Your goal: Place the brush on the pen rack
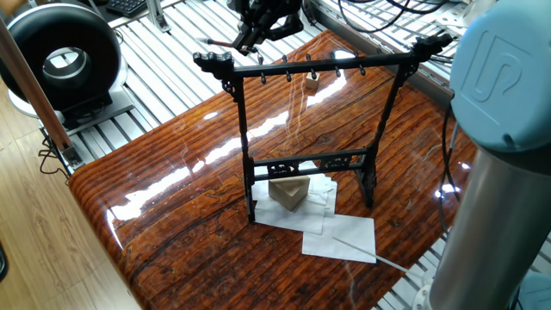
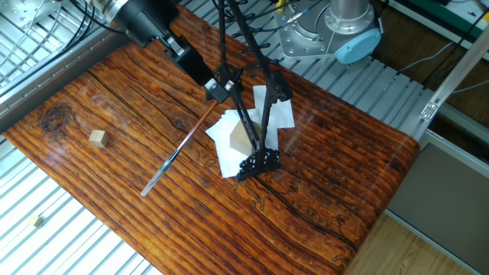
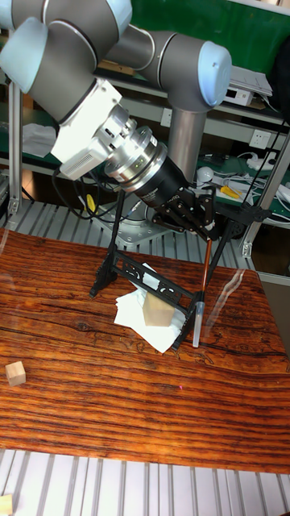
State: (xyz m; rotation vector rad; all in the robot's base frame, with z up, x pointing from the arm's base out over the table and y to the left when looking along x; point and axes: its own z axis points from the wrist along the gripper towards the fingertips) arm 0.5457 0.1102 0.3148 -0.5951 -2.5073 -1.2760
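The pen rack is a tall black frame standing mid-table on the wood top; it also shows in the other fixed view and the tall view. My gripper is shut on the upper end of the brush, a thin shaft, brown above and grey below. In the tall view the brush hangs almost upright from the gripper, its lower end seeming near the rack's right foot but well above the table. The gripper is behind the rack's left end, level with the crossbar.
A wooden wedge block lies on white paper sheets under the rack. A thin pale rod crosses the paper. A small wooden cube sits alone on the table. A black round device stands off the table's corner.
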